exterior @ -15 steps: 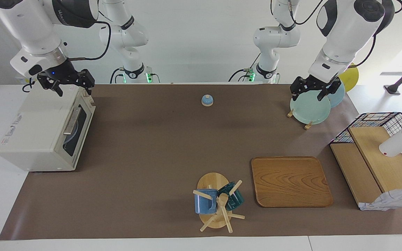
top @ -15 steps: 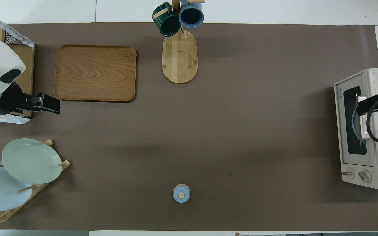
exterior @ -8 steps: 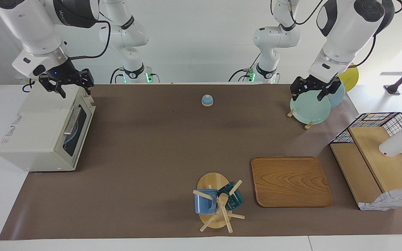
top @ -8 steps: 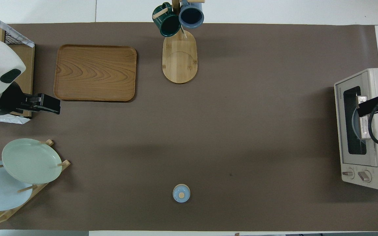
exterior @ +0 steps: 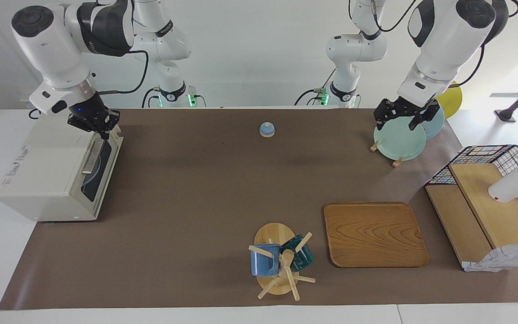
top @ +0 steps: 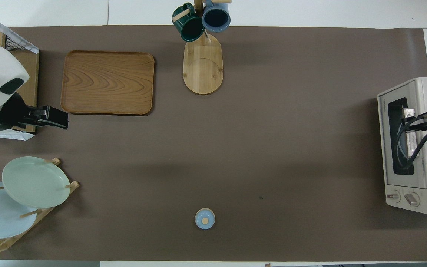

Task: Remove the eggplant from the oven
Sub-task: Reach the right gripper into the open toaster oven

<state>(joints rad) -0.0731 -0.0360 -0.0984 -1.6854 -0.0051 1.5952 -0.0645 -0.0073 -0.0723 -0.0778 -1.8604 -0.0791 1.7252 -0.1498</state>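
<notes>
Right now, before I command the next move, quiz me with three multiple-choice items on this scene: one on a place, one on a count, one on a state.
1. The right gripper is over:
A. the tray
B. the oven's top front edge, by the handle
C. the bell

2. Mugs on the mug tree:
A. one
B. two
C. four

3. The oven door is:
A. shut
B. fully dropped open
C. removed

Answers:
1. B, it hangs just above the handle.
2. B, one blue, one dark green.
3. A, the glass sits flush with the front.

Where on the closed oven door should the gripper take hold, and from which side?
Probably the metal bar handle near the top edge of the oven door. It stands off the glass, so the right gripper, above it, could descend and close across the bar.
</notes>
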